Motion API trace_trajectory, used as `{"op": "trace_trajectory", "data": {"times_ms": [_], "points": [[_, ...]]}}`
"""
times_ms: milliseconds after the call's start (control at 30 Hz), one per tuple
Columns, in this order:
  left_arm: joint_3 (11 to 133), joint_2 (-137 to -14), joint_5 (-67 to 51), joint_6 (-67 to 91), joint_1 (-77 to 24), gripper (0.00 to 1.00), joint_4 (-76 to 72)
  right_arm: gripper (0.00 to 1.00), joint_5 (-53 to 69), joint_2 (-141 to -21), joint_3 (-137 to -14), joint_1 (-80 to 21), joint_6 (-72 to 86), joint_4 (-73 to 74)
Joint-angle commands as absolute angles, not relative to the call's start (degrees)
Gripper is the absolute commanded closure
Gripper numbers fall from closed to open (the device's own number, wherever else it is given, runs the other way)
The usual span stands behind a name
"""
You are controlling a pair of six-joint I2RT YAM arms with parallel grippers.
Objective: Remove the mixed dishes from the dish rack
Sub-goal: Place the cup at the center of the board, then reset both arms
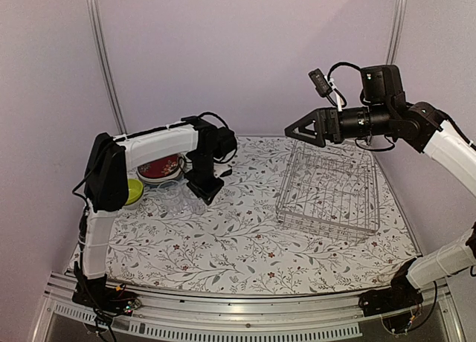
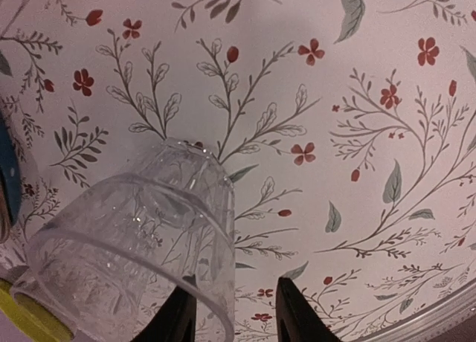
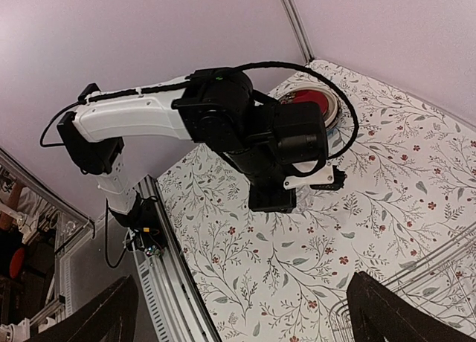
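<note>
Left fingers [image 2: 297,323], parted, straddle the near wall of the clear glass [image 2: 134,238] on the tabletop [image 2: 335,134]; right fingers [image 3: 97,320], spread wide, hover above the dish rack [image 1: 327,193].

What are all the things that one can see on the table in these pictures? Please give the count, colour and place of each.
dish rack: one, silver wire, right half of the table; no dishes visible in it
red floral plate: one, red, back left, on top of a stack that is mostly hidden
lime-green bowl: one, lime green, left edge, beside the stack
clear glass: at least one, transparent, in front of the plates
tablecloth: one, white with grey leaves and red flowers, covers the table
left gripper: one, black, low at the glass, jaws parted
right gripper: one, black, raised above the rack, open and empty
</note>
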State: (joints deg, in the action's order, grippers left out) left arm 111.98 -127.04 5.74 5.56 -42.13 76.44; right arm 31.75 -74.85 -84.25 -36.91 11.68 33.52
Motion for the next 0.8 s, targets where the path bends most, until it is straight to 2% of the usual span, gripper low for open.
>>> {"op": "trace_trajectory", "data": {"times_ms": [0,233,367,400,433,767], "points": [[114.6,-125.2,6.8,4.9,-43.3,0.57,78.9,0.01,31.3,-75.5,-83.8,-36.5,11.4,34.6],[116.5,-122.5,9.6,4.7,-43.9,0.34,80.6,0.01,31.0,-75.7,-83.9,-36.5,11.7,34.9],[118.1,-120.0,10.6,4.7,-43.9,0.15,81.1,0.01,30.6,-76.0,-83.8,-36.5,11.8,34.9],[118.5,-119.3,10.7,4.7,-43.9,0.03,81.2,0.01,30.4,-76.1,-83.9,-36.5,11.9,35.0],[119.1,-118.7,11.0,4.8,-43.9,0.01,81.3,0.01,30.2,-76.2,-83.9,-36.4,11.8,35.1],[118.2,-106.4,11.0,5.7,-42.4,0.00,75.1,0.01,28.0,-77.6,-83.9,-35.5,10.9,35.6]]}}
